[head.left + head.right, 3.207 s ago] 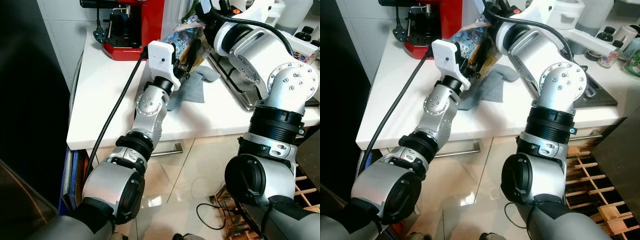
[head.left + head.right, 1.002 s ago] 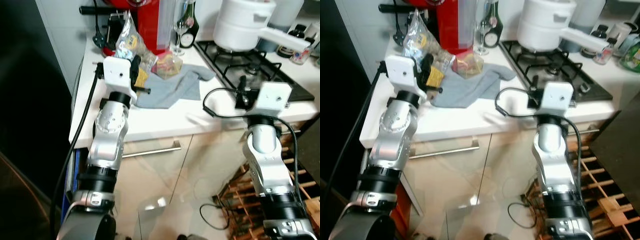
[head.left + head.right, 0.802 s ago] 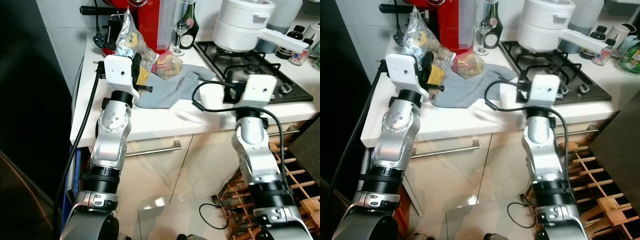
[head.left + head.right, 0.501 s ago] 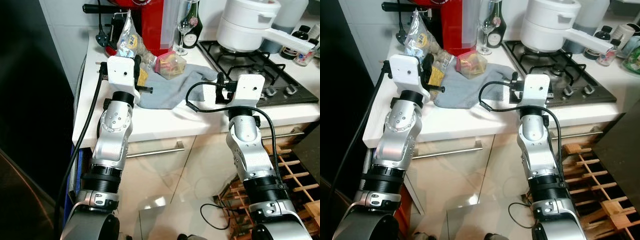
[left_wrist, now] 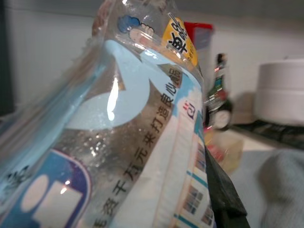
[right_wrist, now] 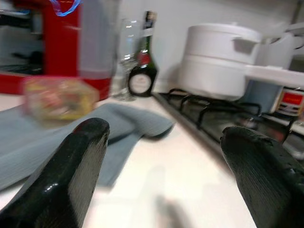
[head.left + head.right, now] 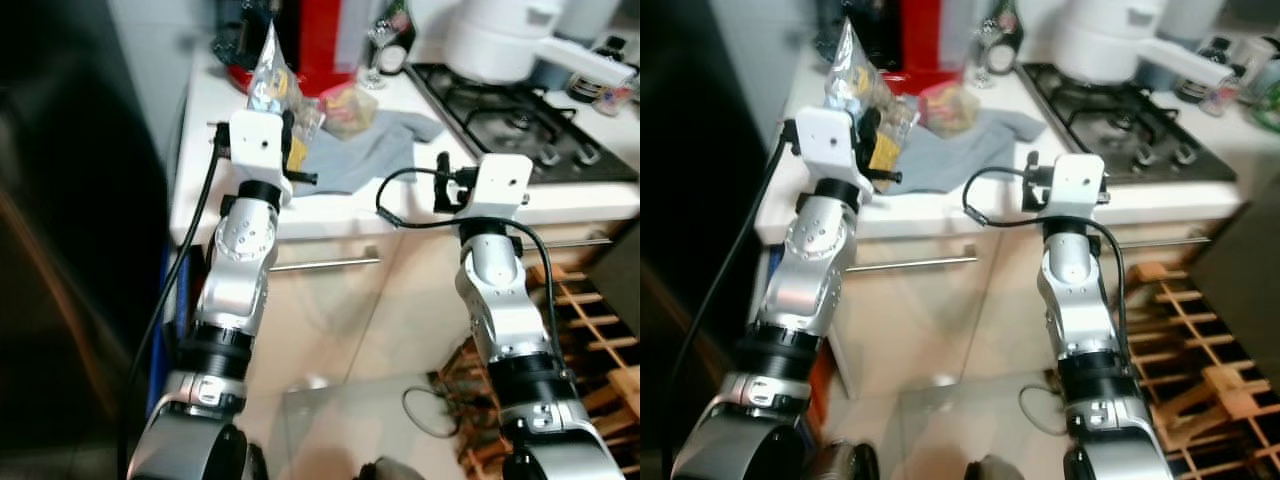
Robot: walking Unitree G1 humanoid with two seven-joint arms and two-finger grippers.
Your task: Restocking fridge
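Note:
A clear plastic food bag (image 7: 268, 72) with a blue and white printed label stands up above my left gripper (image 7: 292, 140), which is shut on its lower part over the left end of the white counter (image 7: 205, 160). Seen along the left wrist, the bag (image 5: 133, 123) is pressed against one black finger (image 5: 221, 190). My right gripper (image 6: 164, 156) is open and holds nothing; it hovers level with the counter's front edge, pointing toward the hob (image 7: 520, 120). A second small packet (image 7: 350, 100), red and yellow inside, lies on a grey cloth (image 7: 365, 150).
A red coffee machine (image 7: 320, 35), a wine glass (image 7: 380, 38), a dark bottle (image 6: 142, 61) and a white pot (image 7: 500, 40) line the back of the counter. A tall dark surface (image 7: 80, 220) rises at the left. A wooden rack (image 7: 600, 330) is at lower right.
The right gripper has left the bag and drawn back to the counter edge. The left gripper keeps the bag raised. The camera has pulled back from the counter and shifted.

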